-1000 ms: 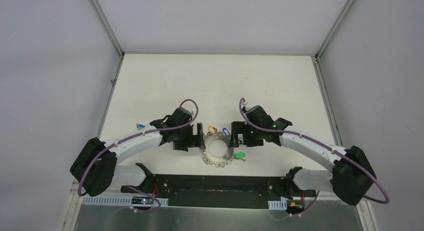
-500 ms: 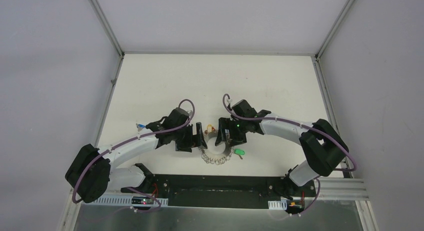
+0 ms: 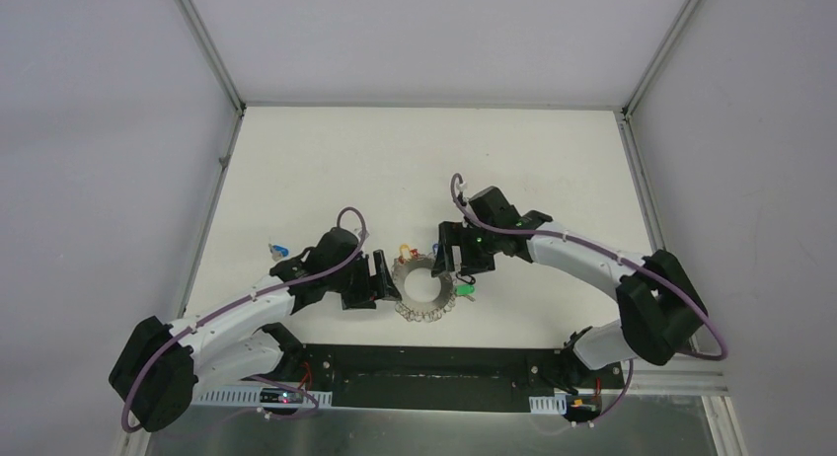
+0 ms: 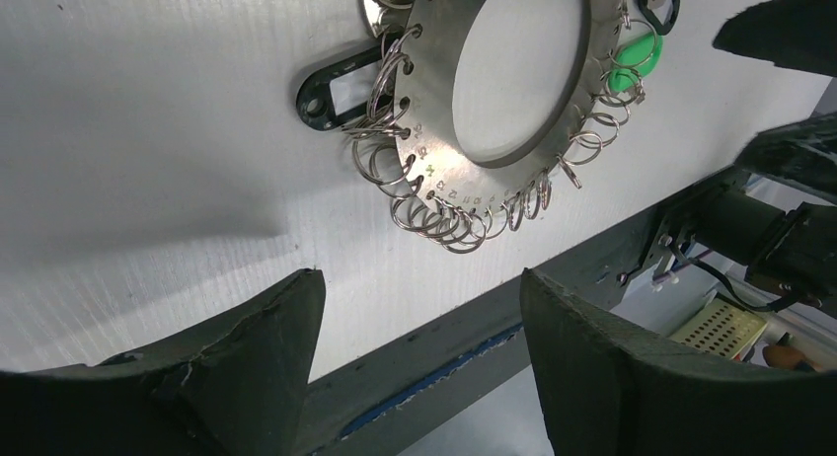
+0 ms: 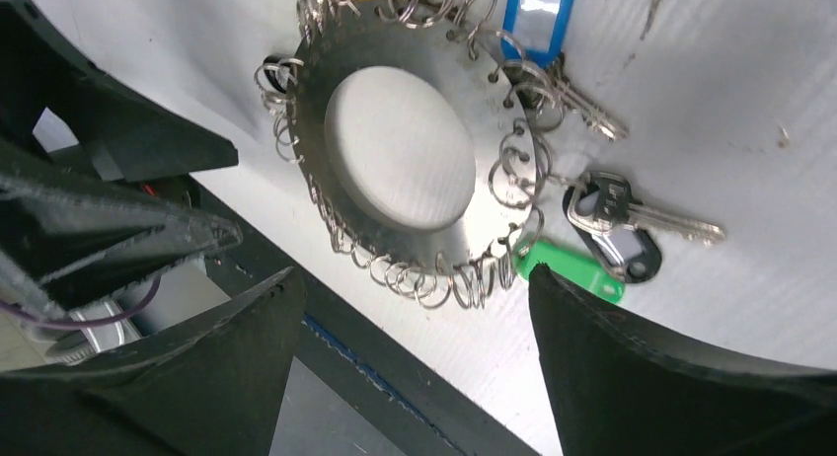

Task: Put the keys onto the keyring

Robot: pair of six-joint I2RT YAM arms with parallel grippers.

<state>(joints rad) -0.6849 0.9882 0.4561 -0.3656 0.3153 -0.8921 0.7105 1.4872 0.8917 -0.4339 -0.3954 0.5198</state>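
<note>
The keyring (image 3: 426, 308), a flat silvery ring edged with small wire loops, lies on the white table between my grippers. Its band (image 4: 434, 101) fills the top of the left wrist view and the middle of the right wrist view (image 5: 498, 180). Keys lie round it: a green tag (image 5: 572, 268), a black-tagged key (image 5: 617, 229), a blue tag (image 5: 538, 17), a black tag (image 4: 331, 86), and yellow (image 3: 404, 250) and red (image 3: 417, 255) ones. My left gripper (image 4: 421, 275) hangs open left of the ring, holding nothing. My right gripper (image 5: 415, 273) is open above its right edge, empty.
A separate blue-tagged key (image 3: 279, 249) lies on the table left of the left arm. The dark mounting rail (image 3: 424, 362) runs along the near edge just in front of the ring. Metal frame posts (image 3: 212, 51) bound the white table.
The right arm has folded inward, carrying its gripper left over the ring's right edge. The left gripper has drawn back slightly toward the near edge. Both jaws have narrowed a little.
</note>
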